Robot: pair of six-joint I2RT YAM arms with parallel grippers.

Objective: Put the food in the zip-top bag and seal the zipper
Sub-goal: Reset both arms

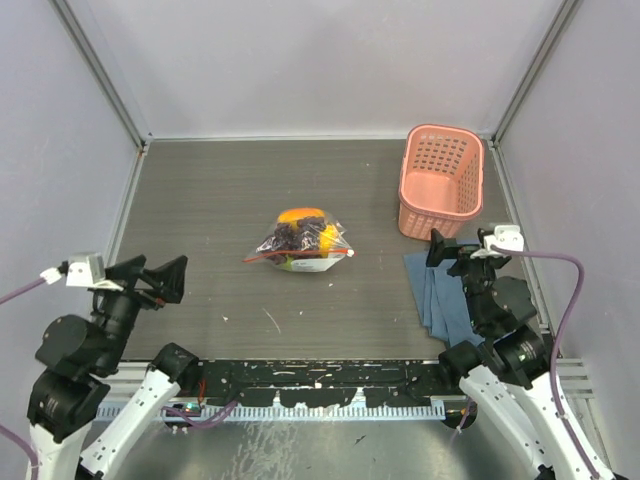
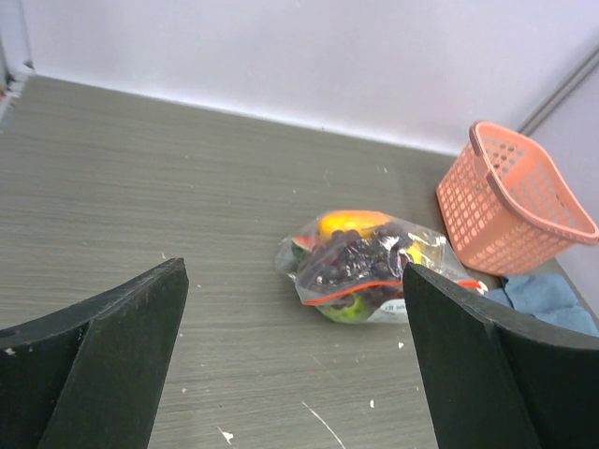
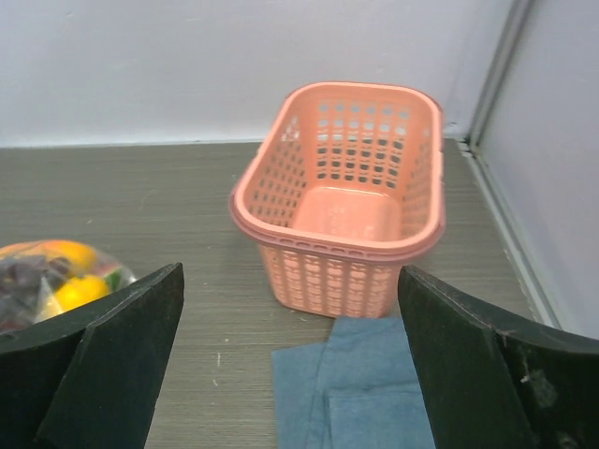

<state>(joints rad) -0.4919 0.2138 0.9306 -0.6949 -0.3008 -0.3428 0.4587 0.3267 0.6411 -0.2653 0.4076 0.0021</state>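
Food already lies inside the bag (image 1: 300, 242) at mid-table, beyond both grippers. Nearest the bases, the left gripper (image 1: 165, 266) hangs over the table's (image 1: 215, 195) near-left part, its jaws spread wide and holding nothing, aimed toward the bag but well apart from it. On the right, the right gripper (image 1: 452, 250) hangs above the far end of a folded blue cloth (image 1: 440, 298), jaws likewise wide apart and empty. Farther in, the clear bag rests on its side on the bare table, bulging with fruit: a dark grape bunch (image 2: 351, 262) in the middle, a green fruit (image 2: 344, 310) at the near edge, and an orange-yellow fruit (image 2: 351, 223) on the far side. The zipper (image 2: 374, 286) runs as a thin red line across the bag's near face; whether it is pressed shut along its whole length cannot be told. Beyond the cloth, near the right wall, an empty pink basket (image 1: 435, 218) stands upright.
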